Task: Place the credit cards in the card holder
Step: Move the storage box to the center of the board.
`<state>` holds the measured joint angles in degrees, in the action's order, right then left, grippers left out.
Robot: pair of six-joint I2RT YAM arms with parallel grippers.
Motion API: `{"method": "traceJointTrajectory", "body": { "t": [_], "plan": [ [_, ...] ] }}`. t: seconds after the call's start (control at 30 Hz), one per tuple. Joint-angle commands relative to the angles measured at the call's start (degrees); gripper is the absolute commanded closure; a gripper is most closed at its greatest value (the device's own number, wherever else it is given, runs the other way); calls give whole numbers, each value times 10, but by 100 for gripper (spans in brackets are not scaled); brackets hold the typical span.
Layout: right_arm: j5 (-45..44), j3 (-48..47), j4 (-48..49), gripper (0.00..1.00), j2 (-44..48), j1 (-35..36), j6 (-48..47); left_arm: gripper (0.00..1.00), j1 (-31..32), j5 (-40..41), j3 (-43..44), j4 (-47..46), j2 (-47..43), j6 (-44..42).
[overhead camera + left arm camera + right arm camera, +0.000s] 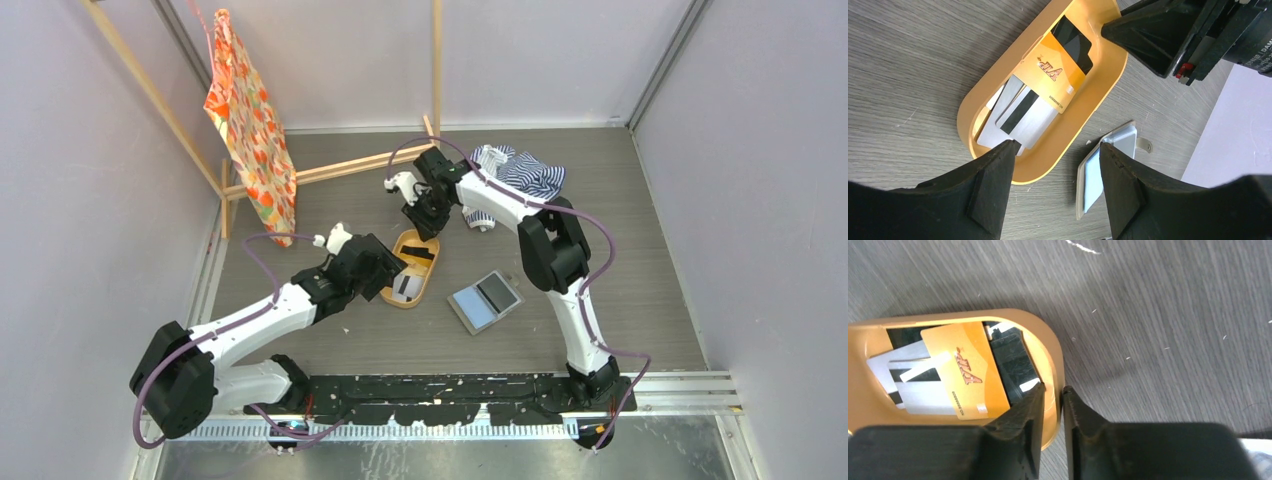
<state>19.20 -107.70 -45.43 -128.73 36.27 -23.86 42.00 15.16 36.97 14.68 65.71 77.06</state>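
Several credit cards lie stacked in an oval orange tray (432,268): an orange-tan card (1053,75) on top, white cards (1020,117) and a black card (1075,45) under it. My right gripper (1053,388) is closing on the tray's rim (1054,360) at its far end, one finger inside and one outside; it also shows in the top view (428,225). My left gripper (1058,147) is open and empty, hovering over the tray's near end (968,110). The card holder (485,300) lies open on the table to the right of the tray, pale blue-grey inside (1093,172).
An orange patterned cloth (245,120) hangs from a wooden frame (340,165) at the back left. A striped cloth (520,170) lies at the back behind the right arm. Walls close in on both sides.
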Motion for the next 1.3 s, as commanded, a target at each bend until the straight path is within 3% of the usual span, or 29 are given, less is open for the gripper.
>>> {"method": "traceJointTrajectory", "body": {
  "t": [0.0,0.17,0.53,0.83,1.27],
  "plan": [
    [-16,10,33,79,32,4,44,36,3,3,9,2,-13,-10],
    [-58,103,101,98,92,11,144,37,3,3,12,6,-1,-8],
    [-219,228,179,99,190,79,308,36,3,28,53,30,52,-25],
    [-217,265,203,71,214,94,344,36,3,21,107,114,123,16],
    [-142,268,210,68,217,79,339,36,4,32,153,138,201,14]
  ]
}}
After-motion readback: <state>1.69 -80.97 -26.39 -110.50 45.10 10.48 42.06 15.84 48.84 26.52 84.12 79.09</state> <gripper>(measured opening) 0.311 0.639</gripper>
